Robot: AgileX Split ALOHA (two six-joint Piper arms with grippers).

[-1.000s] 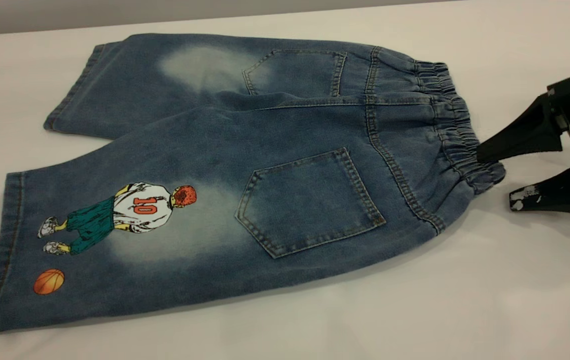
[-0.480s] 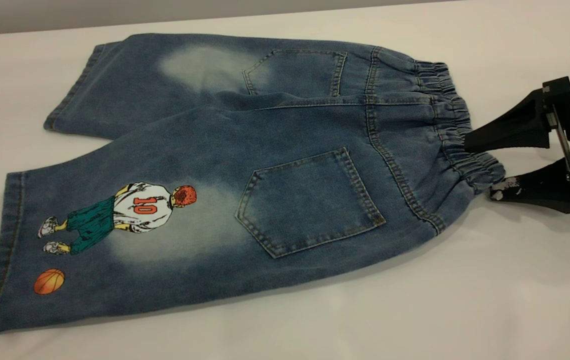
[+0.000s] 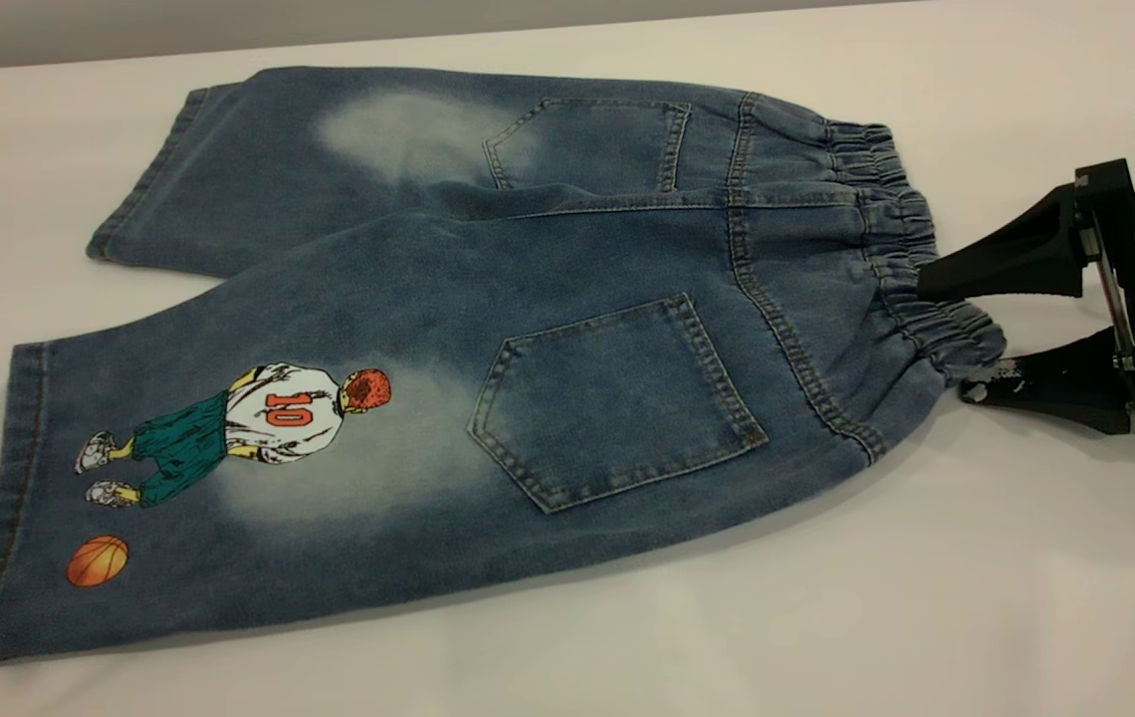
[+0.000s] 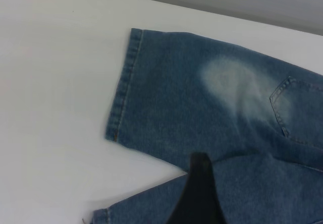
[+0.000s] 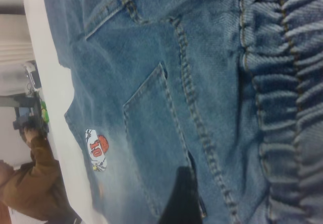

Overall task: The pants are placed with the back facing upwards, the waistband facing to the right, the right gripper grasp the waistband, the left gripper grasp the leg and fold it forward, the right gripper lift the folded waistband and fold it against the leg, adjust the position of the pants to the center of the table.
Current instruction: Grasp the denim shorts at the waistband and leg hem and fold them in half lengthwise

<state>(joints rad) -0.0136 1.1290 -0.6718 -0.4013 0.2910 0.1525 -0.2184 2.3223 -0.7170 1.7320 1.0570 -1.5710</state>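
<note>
Shorts flat on white bench, back side up, spread across left and middle of exterior view. Printed leg nearest camera at left, plain leg behind. Left gripper hovers over inner edges of both legs; whether clenched or released, cannot tell. Elastic waistband at right. Right gripper at waistband edge, released, jaws spread either side of ruched band.

bench: white, smooth | on it: pants spread flat, back up | waistband at 3 o'clock | leg hems toward 9 o'clock
</note>
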